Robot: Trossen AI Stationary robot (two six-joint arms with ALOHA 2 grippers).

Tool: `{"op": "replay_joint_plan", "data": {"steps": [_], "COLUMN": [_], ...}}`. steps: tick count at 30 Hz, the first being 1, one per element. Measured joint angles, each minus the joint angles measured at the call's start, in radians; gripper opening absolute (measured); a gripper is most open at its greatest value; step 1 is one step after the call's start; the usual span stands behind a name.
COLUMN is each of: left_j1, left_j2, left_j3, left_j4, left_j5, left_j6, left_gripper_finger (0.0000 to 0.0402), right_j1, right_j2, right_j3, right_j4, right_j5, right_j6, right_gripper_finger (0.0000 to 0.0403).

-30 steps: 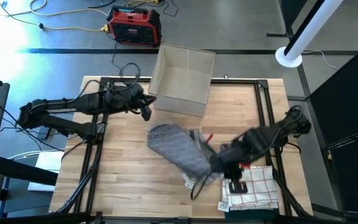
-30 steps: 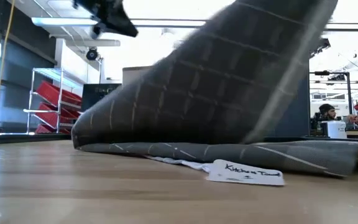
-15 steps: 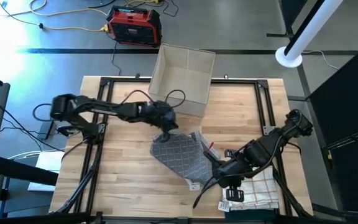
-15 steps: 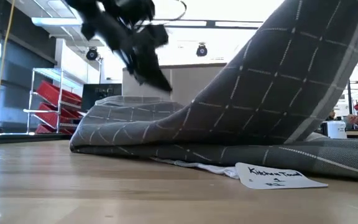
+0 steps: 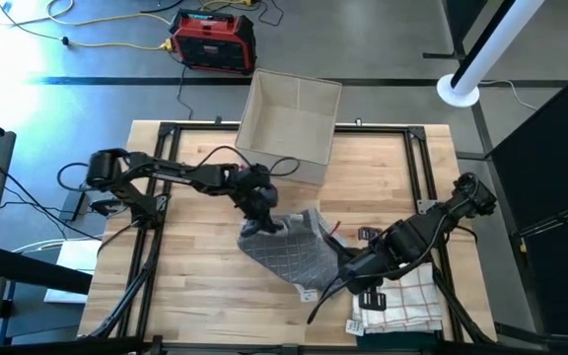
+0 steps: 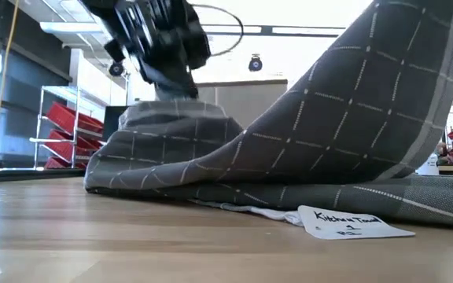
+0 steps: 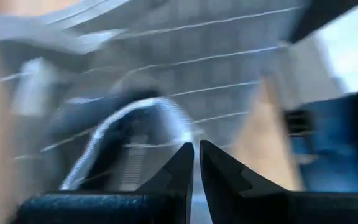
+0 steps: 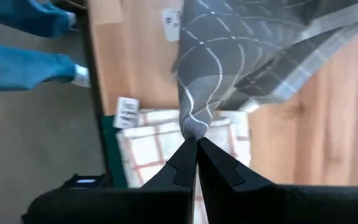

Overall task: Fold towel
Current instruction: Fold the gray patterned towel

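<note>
1. Wooden tabletop [image 5: 195, 266], frame centre; cardboard box [image 5: 289, 123] at its upper edge.
2. Grey checked towel [image 5: 294, 247] bunched mid-tabletop.
3. Left end effector [image 5: 262, 219], fingers together, pinching towel's upper-left corner.
4. Right end effector [image 5: 348, 261] clamped on towel's lower-right edge, lifted above red-checked cloth [image 5: 402, 301].

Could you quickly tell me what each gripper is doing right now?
Left gripper: shut on the grey towel.
Right gripper: shut on the grey towel.

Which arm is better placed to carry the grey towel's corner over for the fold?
Right. The right gripper is shut on a lifted corner of the grey towel; the left gripper is shut on its far edge.
</note>
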Motion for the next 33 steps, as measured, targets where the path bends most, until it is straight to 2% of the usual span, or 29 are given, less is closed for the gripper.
{"op": "replay_joint_plan", "data": {"steps": [3, 6, 9, 13, 17, 20, 23, 27, 33], "left_j1": [-0.015, -0.03, -0.031, -0.027, -0.041, -0.045, -0.052, -0.061, -0.139], "left_j2": [-0.021, -0.011, -0.013, -0.084, -0.155, -0.157, -0.139, -0.108, -0.105], "left_j3": [0.001, 0.0, 0.0, 0.0, 0.001, 0.001, 0.001, 0.0, 0.0], "left_j4": [-0.031, -0.089, -0.109, -0.063, -0.051, -0.052, -0.05, -0.043, 0.188], "left_j5": [0.066, 0.034, -0.068, -0.166, -0.4, -0.496, -0.493, -0.453, -0.367], "left_j6": [0.017, 0.078, 0.09, 0.059, 0.068, 0.067, 0.022, -0.086, -0.218], "left_gripper_finger": [0.0021, 0.0021, 0.0021, 0.0021, 0.0021, 0.0023, 0.0038, 0.0087, 0.0167], "right_j1": [-0.009, -0.021, -0.029, -0.029, -0.017, -0.006, 0.014, 0.038, 0.062], "right_j2": [0.0, 0.0, 0.0, 0.0, 0.0, 0.0, 0.0, 0.0, 0.0], "right_j3": [0.0, 0.0, 0.0, 0.0, 0.0, 0.0, 0.0, 0.0, 0.0], "right_j4": [-0.005, -0.007, 0.002, 0.006, 0.005, 0.005, 0.006, 0.009, 0.018], "right_j5": [0.053, 0.101, 0.122, 0.122, 0.123, 0.151, 0.219, 0.279, 0.323], "right_j6": [0.002, 0.023, 0.062, 0.108, 0.129, 0.142, 0.144, 0.134, 0.132], "right_gripper_finger": [0.0, 0.0, 0.0, 0.0, 0.0, 0.0, 0.0, 0.0, 0.0]}}
